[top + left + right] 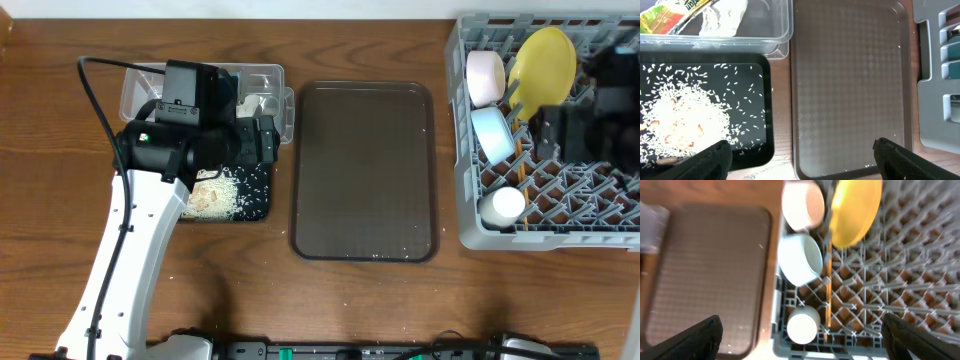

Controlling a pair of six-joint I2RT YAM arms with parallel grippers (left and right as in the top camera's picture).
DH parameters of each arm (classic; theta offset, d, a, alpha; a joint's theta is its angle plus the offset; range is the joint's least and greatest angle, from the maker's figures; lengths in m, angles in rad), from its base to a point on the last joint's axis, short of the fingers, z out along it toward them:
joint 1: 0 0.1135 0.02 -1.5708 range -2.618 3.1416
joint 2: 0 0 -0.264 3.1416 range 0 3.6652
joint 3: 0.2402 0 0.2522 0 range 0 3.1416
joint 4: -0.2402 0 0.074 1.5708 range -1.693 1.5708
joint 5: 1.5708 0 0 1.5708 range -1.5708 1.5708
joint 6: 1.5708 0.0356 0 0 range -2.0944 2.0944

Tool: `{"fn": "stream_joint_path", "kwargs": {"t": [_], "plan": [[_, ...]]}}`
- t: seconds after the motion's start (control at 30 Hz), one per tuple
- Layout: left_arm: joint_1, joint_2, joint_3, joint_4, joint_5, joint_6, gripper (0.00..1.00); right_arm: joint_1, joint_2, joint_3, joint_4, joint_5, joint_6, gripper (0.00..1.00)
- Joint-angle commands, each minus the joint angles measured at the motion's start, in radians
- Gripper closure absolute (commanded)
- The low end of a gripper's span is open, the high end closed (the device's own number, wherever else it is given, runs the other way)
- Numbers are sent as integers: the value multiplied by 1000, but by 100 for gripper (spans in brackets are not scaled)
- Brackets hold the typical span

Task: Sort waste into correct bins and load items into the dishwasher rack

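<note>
Hanging over the rack (pixel 920 280), the right gripper (pixel 805 342) has its two dark fingers (pixel 690 340) far apart and holds nothing. The small cup (pixel 802 325) sits right under the gap, in the near corner of the rack. The two chopsticks (pixel 829 295) lie just beside the cup. They are long and thin, and in the right wrist view they run straight up the picture, from the cup toward the yellow plate (pixel 855 210). The plate stands on its edge at the far side. The white bowl (pixel 802 202) and the blue bowl (pixel 800 257) lie on their sides next to it, one behind the other.

The left gripper (pixel 805 165) is spread wide too, with nothing in it. It hangs over the line where the black tray (pixel 767 100) meets the brown tray (pixel 850 90). A pile of rice (pixel 685 120) lies on the black tray, with loose grains all around. Past it is the clear tub (pixel 785 30), and inside are the wrapper (pixel 670 15) and the white paper (pixel 725 15). All of it sits on a wood table (pixel 60 200).
</note>
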Motion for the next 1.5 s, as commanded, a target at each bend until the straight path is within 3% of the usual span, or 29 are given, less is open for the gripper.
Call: {"fn": "stream_joint_path", "kwargs": {"t": [0.0, 0.43, 0.57, 1.1, 1.47], "plan": [[3, 5, 5, -2, -13, 9, 7, 12, -62, 5, -4, -48, -3, 1], [3, 5, 5, -2, -13, 9, 7, 11, -212, 2, -22, -17, -4, 1], [3, 5, 5, -2, -13, 9, 7, 12, -253, -71, 47, -14, -15, 1], [3, 5, 5, -2, -13, 9, 7, 145, -861, -1119, 828, -17, 35, 1], [3, 5, 5, -2, -13, 9, 7, 182, -1148, -1611, 1248, -18, 183, 1]]}}
